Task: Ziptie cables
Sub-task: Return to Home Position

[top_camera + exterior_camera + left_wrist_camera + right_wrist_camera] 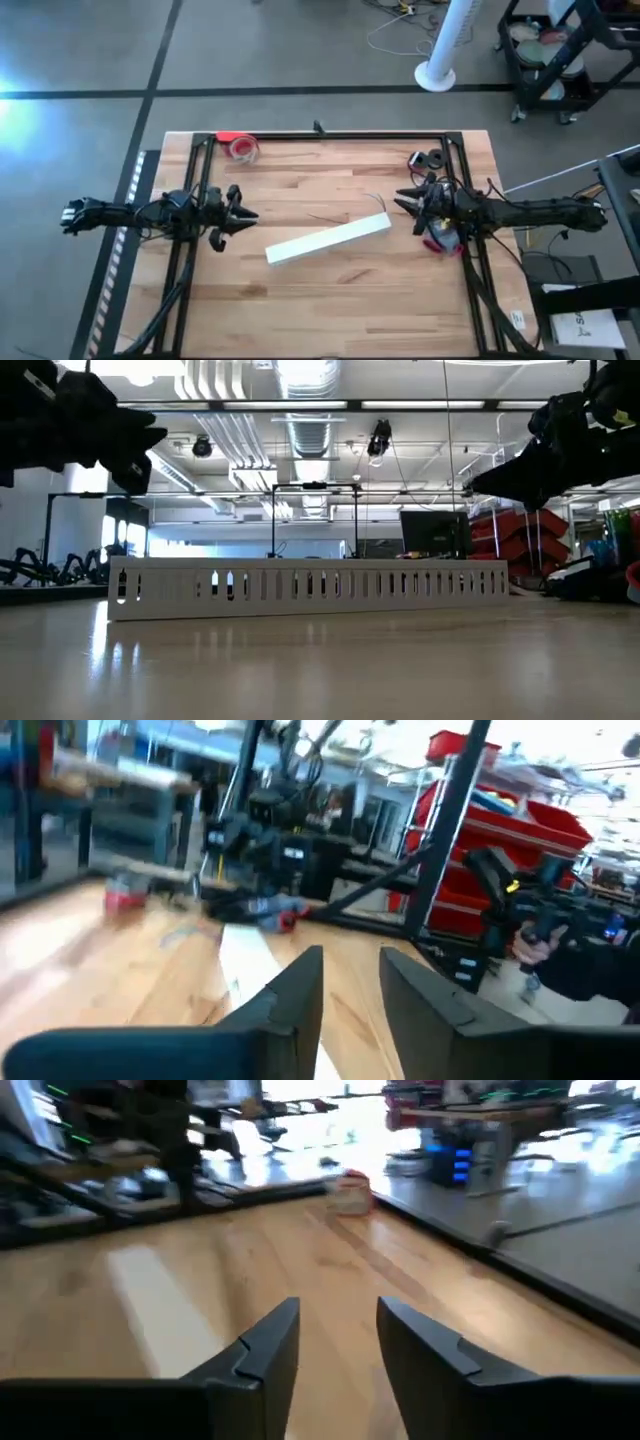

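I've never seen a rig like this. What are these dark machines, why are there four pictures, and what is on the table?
These are two dark robot arms working at a wooden table. One picture looks straight down from above. One looks level across the table top. The other two come from a camera on each arm's wrist, so you see that arm's two dark fingers up close. The left gripper and the right gripper are both open, hold nothing and hang above the wood at opposite sides. Between them lies a long white slotted plastic duct. A few thin wires lie near one end of it. A red-and-clear roll, probably tape, sits by the table's edge on the left arm's side.
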